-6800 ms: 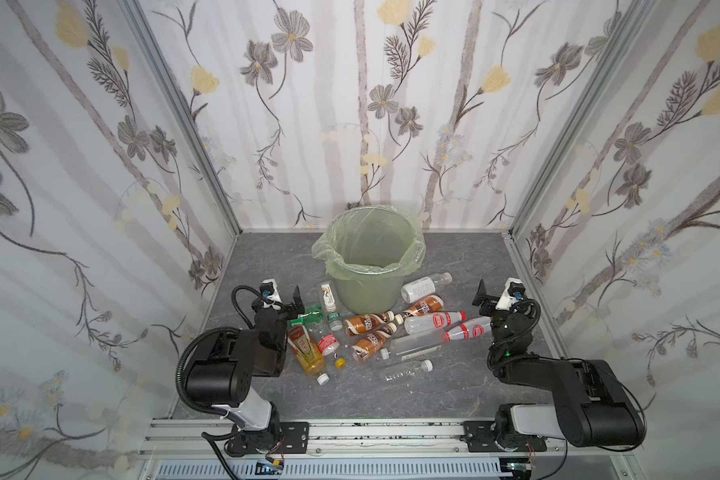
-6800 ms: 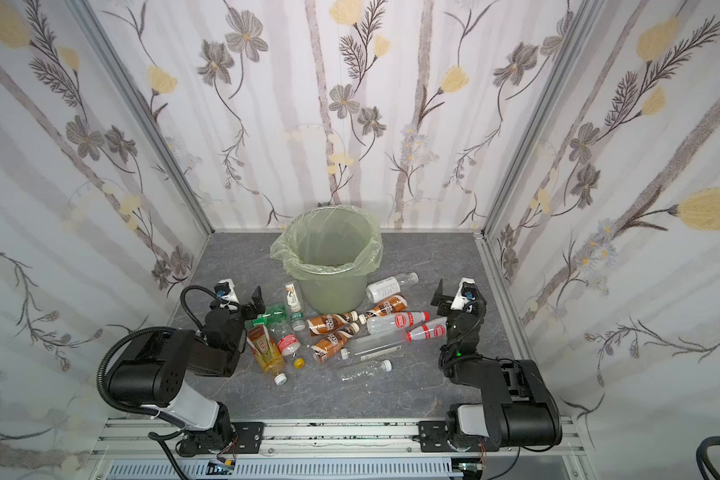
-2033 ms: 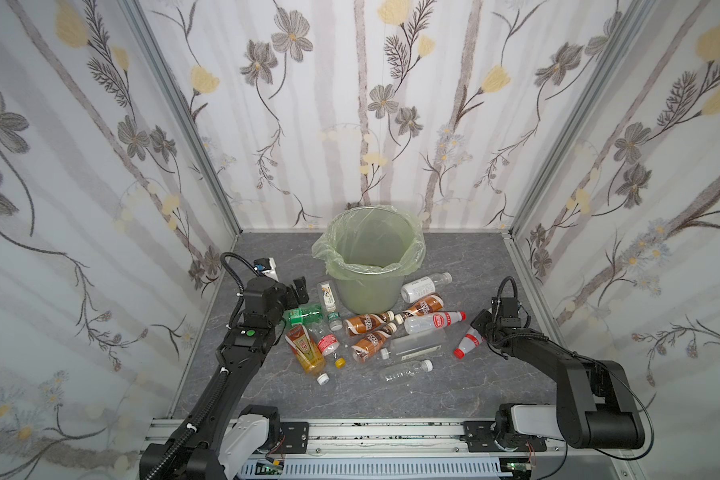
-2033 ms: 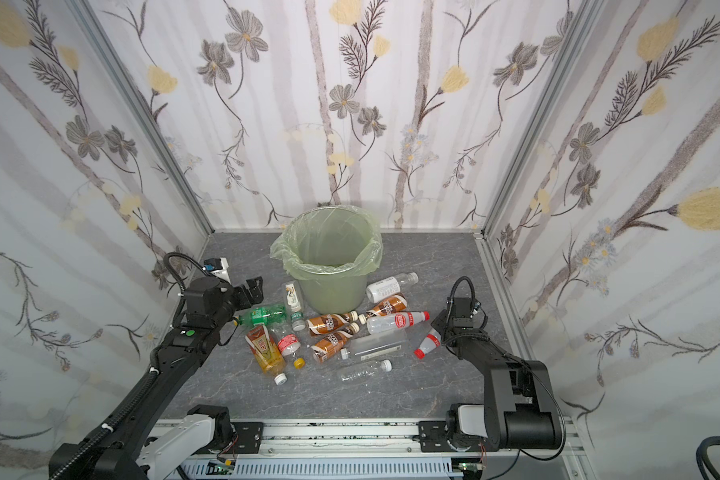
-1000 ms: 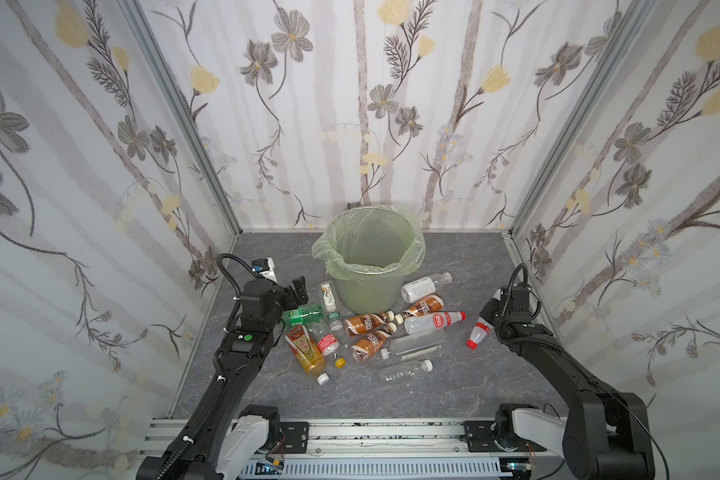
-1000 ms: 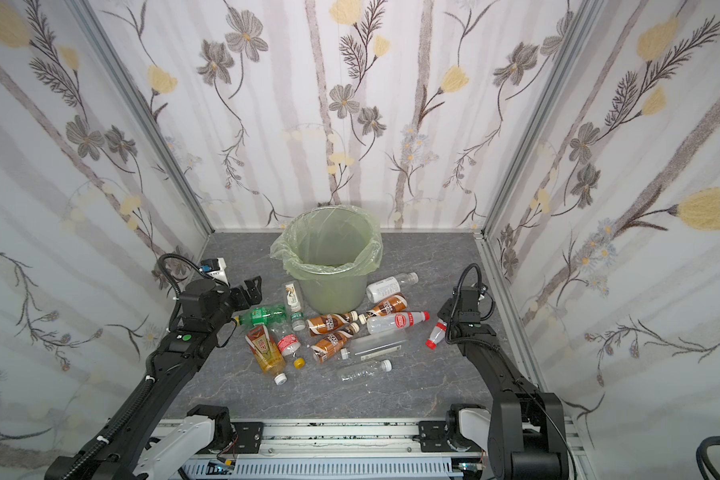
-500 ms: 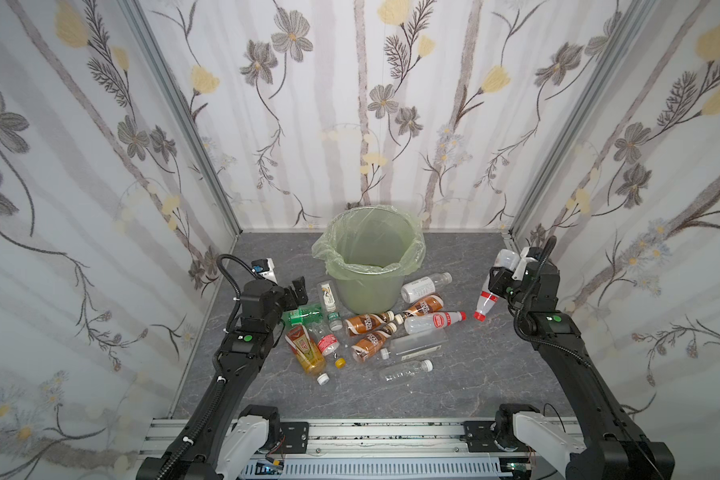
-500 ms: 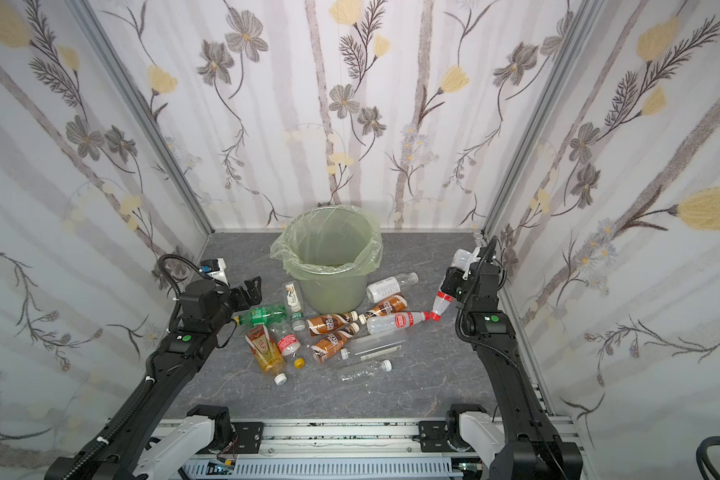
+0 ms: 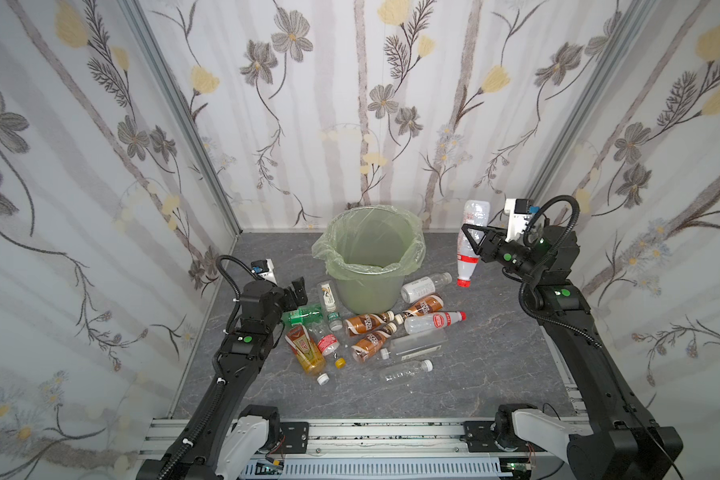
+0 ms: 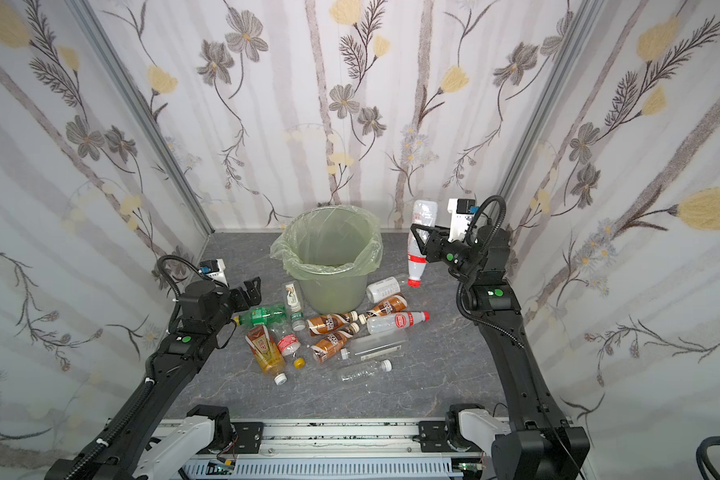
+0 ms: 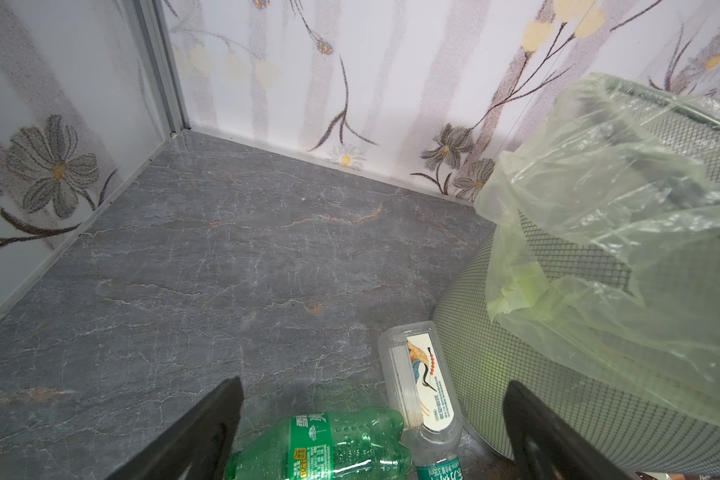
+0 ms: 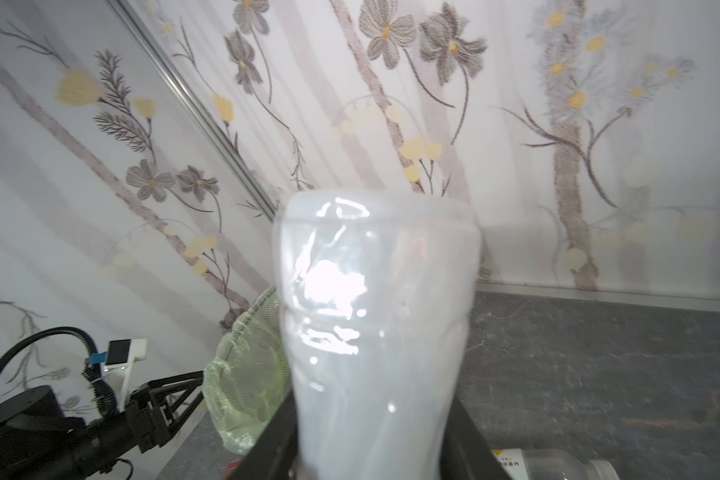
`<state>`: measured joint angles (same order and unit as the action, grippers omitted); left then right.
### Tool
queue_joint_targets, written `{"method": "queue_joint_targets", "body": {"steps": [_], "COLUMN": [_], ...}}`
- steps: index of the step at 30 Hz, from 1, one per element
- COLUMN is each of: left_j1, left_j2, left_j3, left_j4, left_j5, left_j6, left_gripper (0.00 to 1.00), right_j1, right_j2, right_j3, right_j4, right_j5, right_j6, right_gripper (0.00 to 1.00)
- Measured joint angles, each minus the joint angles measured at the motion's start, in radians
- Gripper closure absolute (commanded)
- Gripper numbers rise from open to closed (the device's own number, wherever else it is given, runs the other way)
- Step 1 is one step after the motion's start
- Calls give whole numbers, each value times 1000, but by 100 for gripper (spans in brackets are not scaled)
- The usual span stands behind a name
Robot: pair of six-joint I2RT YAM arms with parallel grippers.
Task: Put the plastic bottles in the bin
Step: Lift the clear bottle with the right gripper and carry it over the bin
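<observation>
The pale green bin [image 9: 366, 291] [image 10: 329, 291] stands at the back middle, lined with a light-green bag. My right gripper [image 9: 472, 245] [image 10: 422, 245] hangs raised to the right of the bin's rim. It is shut on a clear red-labelled bottle [image 9: 470, 232] [image 12: 375, 332], whose red cap points down. My left gripper [image 9: 298, 293] [image 11: 371, 386] is open, low over a green bottle [image 9: 304, 314] [image 11: 329, 444] lying left of the bin. Several more plastic bottles lie in front of the bin: brown-and-white ones [image 9: 366, 323], a red-labelled one [image 9: 433, 322], an amber one [image 9: 306, 349].
A small clear bottle with a crane label [image 11: 422, 382] lies against the bin wall [image 11: 558, 395], beside the green bottle. A clear red-labelled bottle with a yellow cap [image 9: 340, 363] lies by the amber bottle. Flowered walls close in on three sides, and a metal rail [image 9: 371, 432] runs along the front.
My right gripper has lifted the red-capped bottle off the floor and carried it up and back, to beside the bin's rim. The left arm has hardly moved.
</observation>
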<state>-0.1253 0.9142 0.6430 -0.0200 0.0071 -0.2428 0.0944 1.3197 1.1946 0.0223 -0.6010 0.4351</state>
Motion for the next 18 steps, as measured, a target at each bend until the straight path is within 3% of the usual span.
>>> {"method": "queue_joint_targets", "body": {"steps": [18], "left_j1": [0], "left_j2": [14], "left_j3": [0], "left_j4": [-2], "left_j5": [16], "left_j6": [0], "left_gripper": [0], "right_j1": [233], "right_j2": [253], "right_j3": [309], "right_j4": [101], "right_j5": [-45], "right_j6": [-18], "right_gripper": [58]}}
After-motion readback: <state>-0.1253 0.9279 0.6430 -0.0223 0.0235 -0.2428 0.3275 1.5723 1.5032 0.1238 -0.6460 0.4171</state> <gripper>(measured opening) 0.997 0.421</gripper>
